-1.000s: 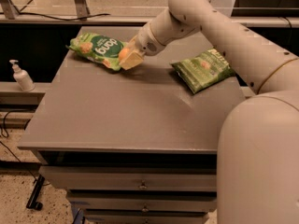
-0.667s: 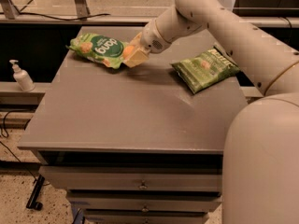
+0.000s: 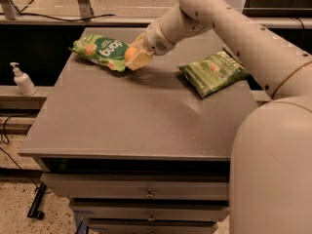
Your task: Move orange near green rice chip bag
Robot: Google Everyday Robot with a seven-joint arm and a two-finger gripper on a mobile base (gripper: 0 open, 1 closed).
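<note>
The bright light-green rice chip bag (image 3: 100,51) lies at the table's far left corner, with a dark green oval and white letters. The small round orange (image 3: 130,53) sits between the pale fingers of my gripper (image 3: 134,57), right at the bag's right end and low over the table. The gripper is shut on the orange. My white arm reaches in from the upper right across the table.
A darker, speckled green chip bag (image 3: 213,72) lies at the right side of the grey table (image 3: 131,121). A white pump bottle (image 3: 22,80) stands on a lower shelf to the left. Drawers show below the table's front edge.
The gripper with the orange has barely moved, staying beside the rice chip bag's right end. Both bags have not moved.
</note>
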